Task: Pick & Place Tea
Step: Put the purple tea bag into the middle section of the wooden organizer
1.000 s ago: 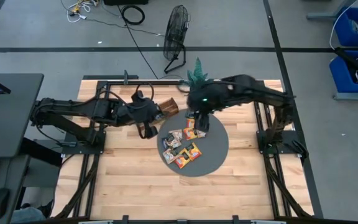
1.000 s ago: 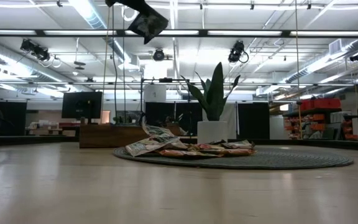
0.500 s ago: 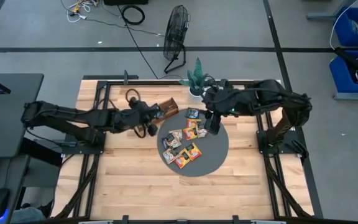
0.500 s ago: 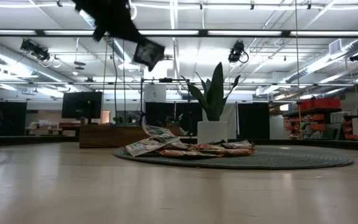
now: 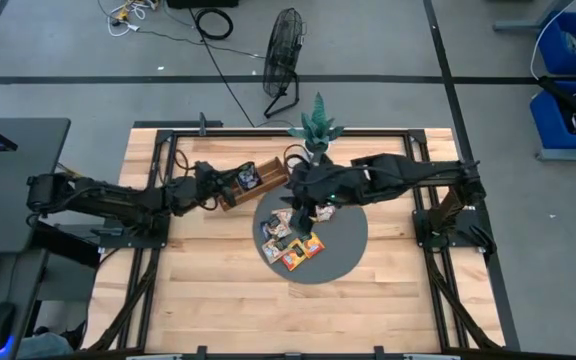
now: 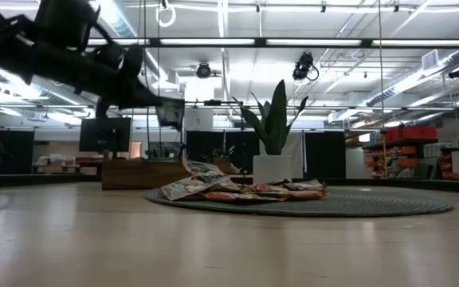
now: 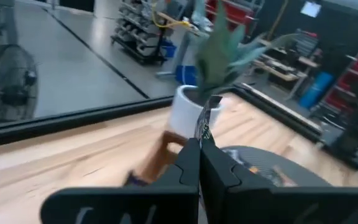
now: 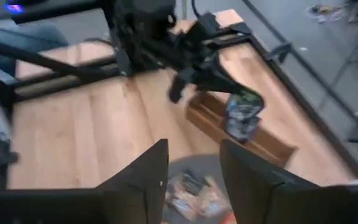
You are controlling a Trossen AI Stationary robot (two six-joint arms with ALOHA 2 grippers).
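- A placing step is judged to be in hand: a dark tea sachet (image 8: 242,115) is pinched edge-on by the closed fingers of the left gripper (image 5: 238,181) and is held over the middle of the wooden tray (image 5: 258,177), as shown by the right wrist view.
- In the left wrist view the sachet (image 7: 204,124) is seen as a thin sliver clamped between the fingers (image 7: 188,168), with a potted plant (image 7: 213,68) beyond.
- The next move is judged to call for the sachet being lowered into a tray compartment and released; which compartment lies below cannot be told.
- The remaining tea sachets (image 5: 293,240) are left in a loose heap on the round grey mat (image 5: 343,255), beside the tray.
- The right gripper (image 5: 303,212) is held above that heap with its fingers (image 8: 145,171) part open; nothing is seen between them, and no sachet is touched.
- A second pick from the heap is judged likely for the right arm.
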